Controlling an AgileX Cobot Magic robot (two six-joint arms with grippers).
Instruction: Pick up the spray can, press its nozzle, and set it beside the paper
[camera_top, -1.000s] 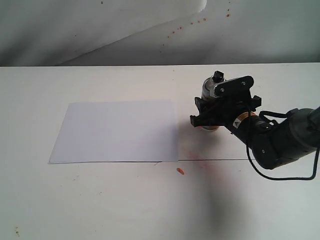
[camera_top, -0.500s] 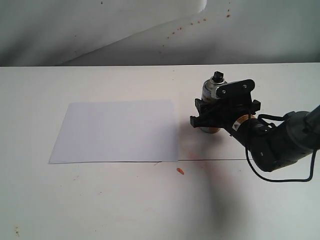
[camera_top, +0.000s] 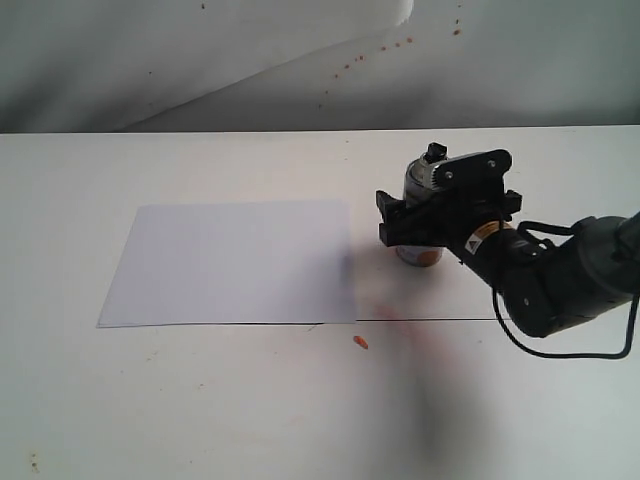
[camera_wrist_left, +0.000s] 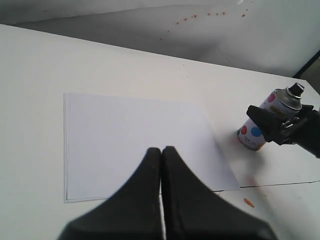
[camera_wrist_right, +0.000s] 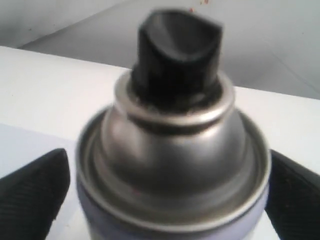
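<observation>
The spray can (camera_wrist_left: 251, 134) stands upright on the worktop (camera_top: 250, 400) near the paper's (camera_top: 235, 260) right edge, with the right tool (camera_wrist_right: 167, 197) spread either side of it and the left tool (camera_wrist_left: 161, 152) pressed together, so a straight retreat over the bare worktop behind looks safest.

Left gripper (camera_wrist_left: 161, 155): 2 fingers pressed together, paper (camera_wrist_left: 135, 135) flat on table (camera_wrist_left: 75, 55) beyond. Spray can (camera_wrist_left: 254, 135) upright near 1 paper edge, not touching; black nozzle (camera_wrist_left: 296, 90) uppermost; right gripper (camera_wrist_left: 276, 125) at can
</observation>
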